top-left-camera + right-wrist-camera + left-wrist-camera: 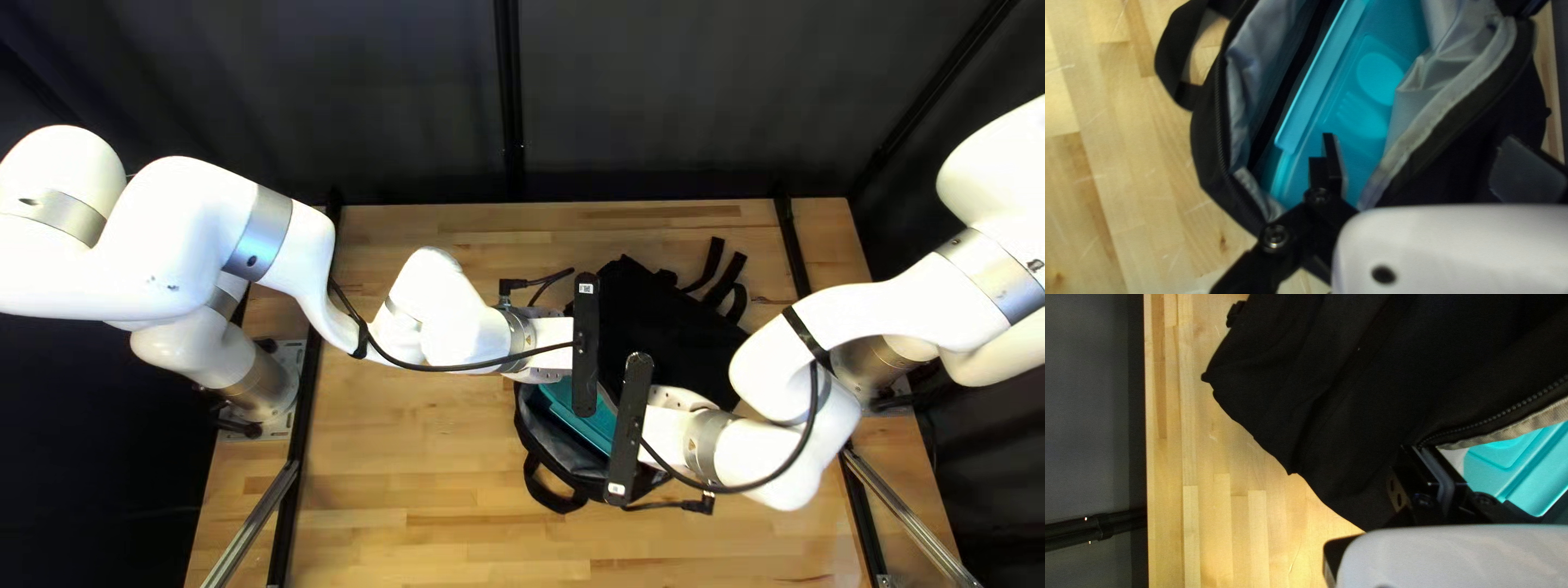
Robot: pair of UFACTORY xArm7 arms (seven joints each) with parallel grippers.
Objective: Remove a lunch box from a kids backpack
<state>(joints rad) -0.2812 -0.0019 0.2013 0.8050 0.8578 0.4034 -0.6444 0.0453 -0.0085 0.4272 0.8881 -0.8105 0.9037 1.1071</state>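
Observation:
The black backpack (675,338) lies unzipped, with a teal lunch box (588,419) inside. In the top left view my left gripper (553,330) and right gripper (673,420) are over it, fingertips hidden. In the left wrist view my left gripper (1433,465) is closed on the zippered rim of the backpack (1350,375), beside the lunch box (1519,463). My right gripper (1426,163) stands open in the right wrist view. One of its fingers (1334,163) is over the lunch box (1355,103); the other is outside, by the black side of the backpack (1208,147).
Shoulder straps (727,281) spread from the backpack toward the table's far edge, and a carry loop (555,499) lies on the wooden table (435,457) on its near side. My two wrists are close together above the bag.

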